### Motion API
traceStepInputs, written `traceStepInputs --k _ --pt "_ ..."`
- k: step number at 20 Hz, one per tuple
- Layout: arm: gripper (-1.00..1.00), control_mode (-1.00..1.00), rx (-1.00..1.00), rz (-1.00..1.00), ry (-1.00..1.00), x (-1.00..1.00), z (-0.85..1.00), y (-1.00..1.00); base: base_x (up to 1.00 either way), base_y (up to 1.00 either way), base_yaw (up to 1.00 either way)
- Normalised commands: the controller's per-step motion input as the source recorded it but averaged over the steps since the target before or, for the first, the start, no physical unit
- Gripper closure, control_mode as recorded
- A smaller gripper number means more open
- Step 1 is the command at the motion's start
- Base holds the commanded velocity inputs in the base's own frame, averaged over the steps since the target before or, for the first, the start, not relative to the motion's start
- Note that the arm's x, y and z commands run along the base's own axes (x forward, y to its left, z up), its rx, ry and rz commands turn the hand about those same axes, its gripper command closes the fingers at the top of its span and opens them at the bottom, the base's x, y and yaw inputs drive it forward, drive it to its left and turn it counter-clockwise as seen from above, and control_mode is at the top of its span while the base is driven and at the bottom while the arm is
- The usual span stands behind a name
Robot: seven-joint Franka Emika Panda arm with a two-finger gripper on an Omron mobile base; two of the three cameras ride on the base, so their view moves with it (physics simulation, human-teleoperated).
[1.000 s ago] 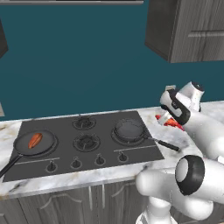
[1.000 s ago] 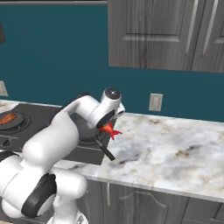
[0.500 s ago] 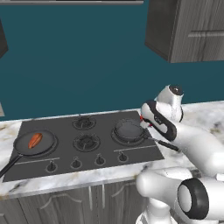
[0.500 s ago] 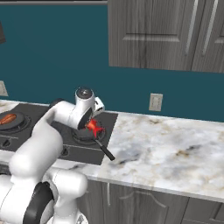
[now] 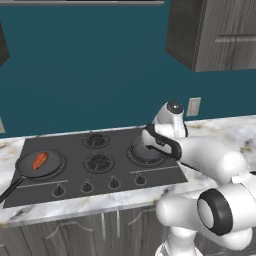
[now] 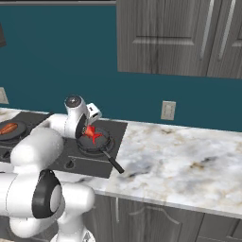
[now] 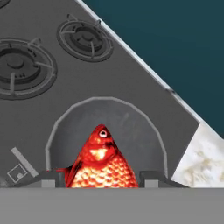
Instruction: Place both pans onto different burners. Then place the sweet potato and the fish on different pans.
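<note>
Gripper [image 7: 99, 181]: closed on fish [image 7: 99, 164], bottom centre of hand view.
Pan [image 7: 131, 127]: beneath fish (r. burner).
L. pan [image 5: 40, 162]: holds sweet potato [image 5: 40, 160].

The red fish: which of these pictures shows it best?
The hand view: the fish sits large between the fingers, eye and scales plain, above the pan. The right base view shows it as a small red patch. In the left base view the arm hides it.

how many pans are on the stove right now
2. One pan sits on the front-left burner, holding the sweet potato. The other pan sits on the right burner, under the gripper holding the fish.
</note>
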Motion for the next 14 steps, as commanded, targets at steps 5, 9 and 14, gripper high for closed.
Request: traceStepInputs --k 5,9,14 --pt "1.0 -1.0 -0.03 0.0 0.0 0.47 -0.2 0.16 0.0 0.0 0.0" --pt "1.0 -1.0 -0.03 0.0 0.0 0.34 -0.2 0.01 0.0 0.0 0.0" --pt "1.0 -1.0 -0.01 0.0 0.0 0.18 -0.2 0.01 0.0 0.0 0.0"
